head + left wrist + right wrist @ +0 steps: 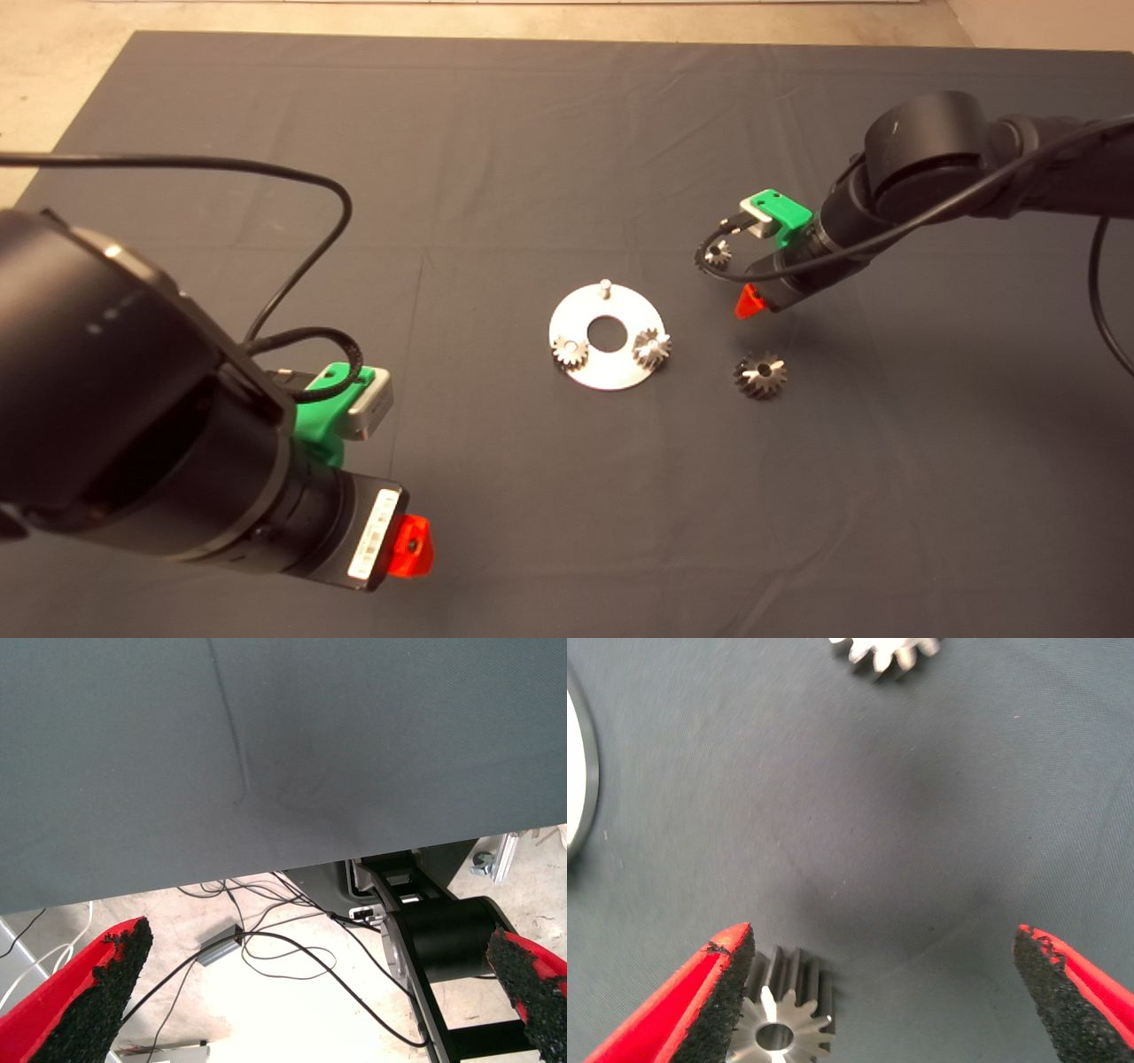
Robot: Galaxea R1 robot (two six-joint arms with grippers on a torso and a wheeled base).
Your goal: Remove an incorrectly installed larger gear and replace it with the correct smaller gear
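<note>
Dark mat (496, 133), seen from above, with both arms reaching in over it.

Left gripper (316, 935): waits at the near left corner of the mat. Its fingers are spread wide and hold nothing. Beyond the mat's edge its camera shows floor, loose cables and a black metal stand.

Right gripper (883, 935): at work to the right of the round steel plate (620, 372). It hangs low over the cloth with its fingers wide apart and nothing between the pads.

Larger gear (760, 375): already off the plate, lying on the mat near the plate's right side.

Smaller gear (784, 1028): on the mat beyond the right gripper's fingers. It is not yet gripped.

Two seated gears (570, 353) and (651, 347): on the near half of the plate, to the left and right of its centre hole.

Bare pin (604, 285): stands empty at the plate's far edge.

Progress, as judged: the removal looks done. Still to do are closing on the smaller gear, carrying it to the bare pin and seating it there, so the task seems roughly halfway along.
</note>
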